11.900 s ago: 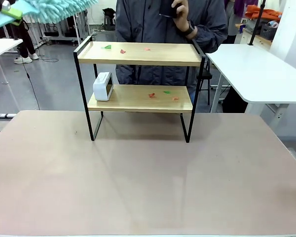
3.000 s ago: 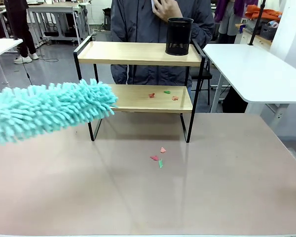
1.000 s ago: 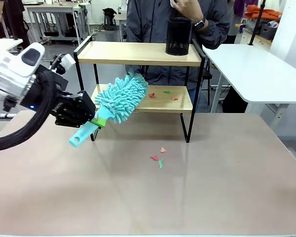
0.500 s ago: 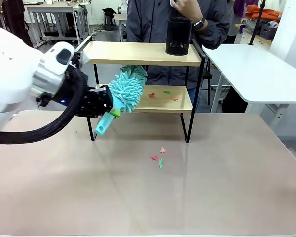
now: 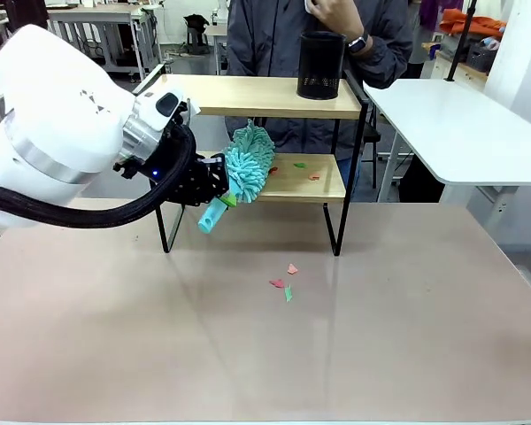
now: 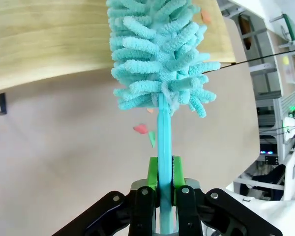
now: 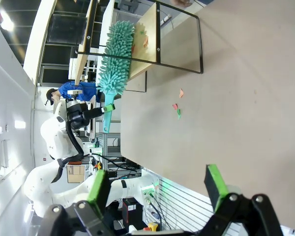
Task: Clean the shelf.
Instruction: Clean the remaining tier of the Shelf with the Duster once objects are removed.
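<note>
Left gripper clamps teal fluffy duster by handle.
Head at lower board of two-tier wood-and-black-metal shelf; right gripper agape.

The shelf has pale wood boards in a black frame, with a black cup at its two o'clock. The duster is turquoise. Red, pink and green scraps lie at the shelf's six o'clock.

The left arm reaches in from the left side, wrist angled toward the far side. The left pincer is clamped tight on the duster handle. The right pincer is spread wide, holding nothing.
</note>
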Robot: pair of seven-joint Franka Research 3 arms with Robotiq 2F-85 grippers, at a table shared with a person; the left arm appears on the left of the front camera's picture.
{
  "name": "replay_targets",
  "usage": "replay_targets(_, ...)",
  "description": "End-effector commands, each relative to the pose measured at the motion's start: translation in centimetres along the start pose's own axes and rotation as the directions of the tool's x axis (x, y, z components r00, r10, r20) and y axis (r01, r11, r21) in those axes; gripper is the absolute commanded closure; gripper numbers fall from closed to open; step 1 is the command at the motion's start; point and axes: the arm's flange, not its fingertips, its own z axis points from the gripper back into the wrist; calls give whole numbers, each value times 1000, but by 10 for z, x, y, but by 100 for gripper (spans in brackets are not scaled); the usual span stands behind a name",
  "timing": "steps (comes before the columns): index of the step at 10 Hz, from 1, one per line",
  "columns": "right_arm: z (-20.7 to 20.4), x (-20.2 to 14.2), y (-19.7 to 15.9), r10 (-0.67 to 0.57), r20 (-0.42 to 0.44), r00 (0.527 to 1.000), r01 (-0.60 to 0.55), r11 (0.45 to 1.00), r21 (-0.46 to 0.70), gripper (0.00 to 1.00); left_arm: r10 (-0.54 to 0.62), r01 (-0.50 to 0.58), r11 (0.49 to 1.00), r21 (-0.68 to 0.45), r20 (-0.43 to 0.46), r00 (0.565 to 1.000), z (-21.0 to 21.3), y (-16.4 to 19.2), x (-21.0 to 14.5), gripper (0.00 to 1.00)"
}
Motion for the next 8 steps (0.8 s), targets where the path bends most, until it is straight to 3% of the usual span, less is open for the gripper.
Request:
replay_targets(1, -2, 1, 0, 25, 10, 1000, -25, 999, 21, 0, 18, -18, 1000, 0, 1, 1000, 4, -6, 4, 88)
replay_targets(4, -2, 1, 0, 25, 10, 1000, -25, 999, 21, 0, 4, -4, 1000, -15, -39, 999, -2, -10, 1, 88)
replay_targets(8, -2, 1, 0, 25, 10, 1000, -25, 999, 21, 0, -10, 8, 1000, -30, -66, 998, -29, -43, -18, 88)
